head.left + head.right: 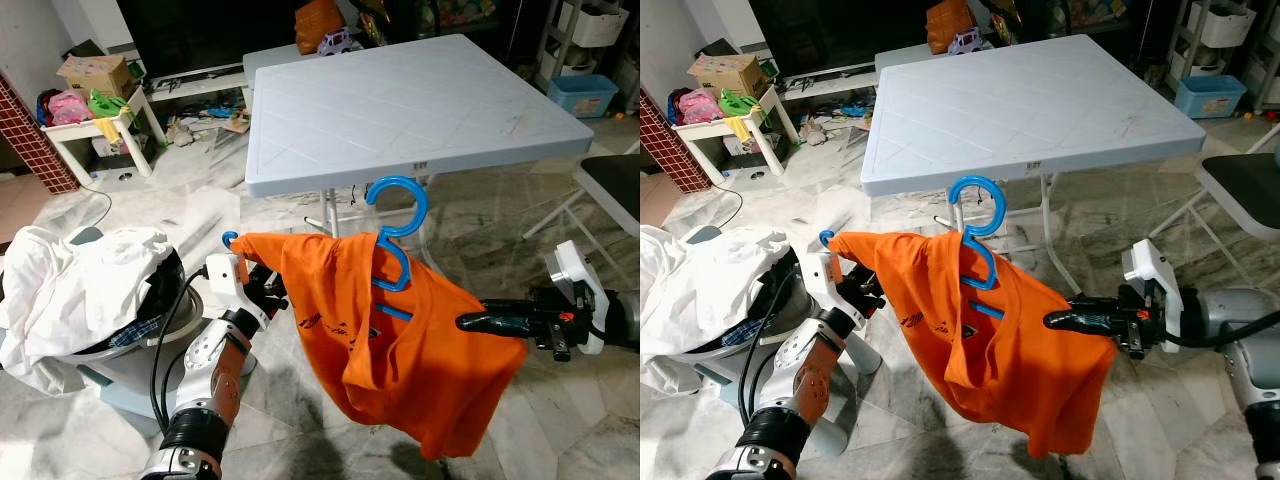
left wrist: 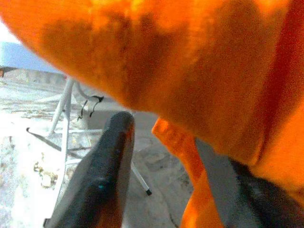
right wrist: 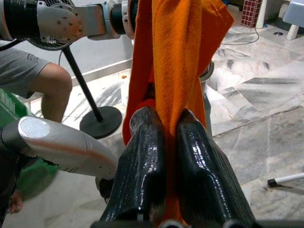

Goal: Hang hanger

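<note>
Right gripper (image 3: 164, 142) clamped on orange shirt (image 1: 400, 350): both black fingers (image 3: 142, 156) pressed together with a fold of the cloth pinched between them (clear in right wrist view). In the head views that gripper sits at the shirt's right edge, arm reaching in from the right, roughly level.

Left gripper (image 1: 262, 285) is at the shirt's opposite, upper-left edge, wrist raised from below. Two dark fingers show, set apart, in left wrist view with orange cloth draped right over and beside them; cannot tell whether the fingers are closed on anything.

Shirt is stretched between the two grippers, sagging down in the middle and at the right, off the floor. Blue hanger (image 1: 395, 225) is threaded into it: hook sticks up above the collar area, part of the body shows at the neck opening, and one blue tip (image 1: 229, 240) pokes out at the shirt's upper-left corner just above the left gripper. Hanger is held in the air with the shirt, hooked on nothing.

Just behind the hanger: light blue folding table (image 1: 400, 100), front edge near the hook. Laundry basket (image 1: 170, 290) with white clothes (image 1: 80, 280) piled in it sits at the left, beside the left arm. Marble floor (image 1: 560, 420) under everything. Small white side table (image 1: 105, 125) with boxes and toys farther back left; dark chair seat (image 1: 615, 185) at the right edge. Right wrist view also catches a person's bare leg (image 3: 47, 90) in grey shorts beside a black stand base (image 3: 99, 121).
</note>
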### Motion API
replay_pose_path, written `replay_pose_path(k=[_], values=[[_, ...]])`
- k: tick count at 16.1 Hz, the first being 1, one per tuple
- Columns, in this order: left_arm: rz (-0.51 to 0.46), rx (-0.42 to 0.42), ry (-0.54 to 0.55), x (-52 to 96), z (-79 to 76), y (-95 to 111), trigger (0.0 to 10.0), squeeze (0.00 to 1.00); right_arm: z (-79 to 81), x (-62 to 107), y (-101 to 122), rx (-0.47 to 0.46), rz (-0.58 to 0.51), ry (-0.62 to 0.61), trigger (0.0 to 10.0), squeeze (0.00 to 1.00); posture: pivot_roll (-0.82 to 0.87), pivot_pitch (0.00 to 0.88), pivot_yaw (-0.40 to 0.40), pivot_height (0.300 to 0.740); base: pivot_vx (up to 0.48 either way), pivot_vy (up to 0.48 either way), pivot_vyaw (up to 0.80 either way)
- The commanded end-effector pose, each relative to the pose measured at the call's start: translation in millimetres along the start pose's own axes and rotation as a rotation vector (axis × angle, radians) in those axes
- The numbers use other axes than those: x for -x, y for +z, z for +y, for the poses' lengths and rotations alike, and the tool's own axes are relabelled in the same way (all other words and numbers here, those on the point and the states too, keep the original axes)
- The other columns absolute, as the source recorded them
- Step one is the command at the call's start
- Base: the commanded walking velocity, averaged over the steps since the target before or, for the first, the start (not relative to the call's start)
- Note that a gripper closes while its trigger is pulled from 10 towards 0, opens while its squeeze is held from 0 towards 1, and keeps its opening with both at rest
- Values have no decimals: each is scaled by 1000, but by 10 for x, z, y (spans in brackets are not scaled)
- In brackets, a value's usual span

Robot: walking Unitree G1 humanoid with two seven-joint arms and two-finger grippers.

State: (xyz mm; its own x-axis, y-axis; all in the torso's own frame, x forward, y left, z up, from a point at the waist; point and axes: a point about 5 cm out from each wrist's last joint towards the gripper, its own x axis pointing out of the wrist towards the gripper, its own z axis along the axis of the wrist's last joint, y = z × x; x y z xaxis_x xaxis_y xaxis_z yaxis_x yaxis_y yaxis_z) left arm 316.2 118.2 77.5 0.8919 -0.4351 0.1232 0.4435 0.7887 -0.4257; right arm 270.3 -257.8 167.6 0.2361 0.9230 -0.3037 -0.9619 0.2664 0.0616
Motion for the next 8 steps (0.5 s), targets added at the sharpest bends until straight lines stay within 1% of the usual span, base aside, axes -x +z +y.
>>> replay_pose_path(k=[1, 4, 8], values=[[-30, -20, 17, 71, 64, 70, 0, 0, -17, -42, 54, 34, 0, 3, 10000, 0, -120, 0, 150, 740, 0, 0, 0], [-28, -34, 46, 185, 106, 42, 0, 0, -18, -69, 17, 30, 7, -6, 10000, 0, -118, 0, 151, 740, 0, 0, 0], [-21, -54, 78, 351, 97, -10, 0, 0, -97, -116, 38, 55, 7, -43, 10000, 0, -105, 0, 141, 740, 0, 0, 0]])
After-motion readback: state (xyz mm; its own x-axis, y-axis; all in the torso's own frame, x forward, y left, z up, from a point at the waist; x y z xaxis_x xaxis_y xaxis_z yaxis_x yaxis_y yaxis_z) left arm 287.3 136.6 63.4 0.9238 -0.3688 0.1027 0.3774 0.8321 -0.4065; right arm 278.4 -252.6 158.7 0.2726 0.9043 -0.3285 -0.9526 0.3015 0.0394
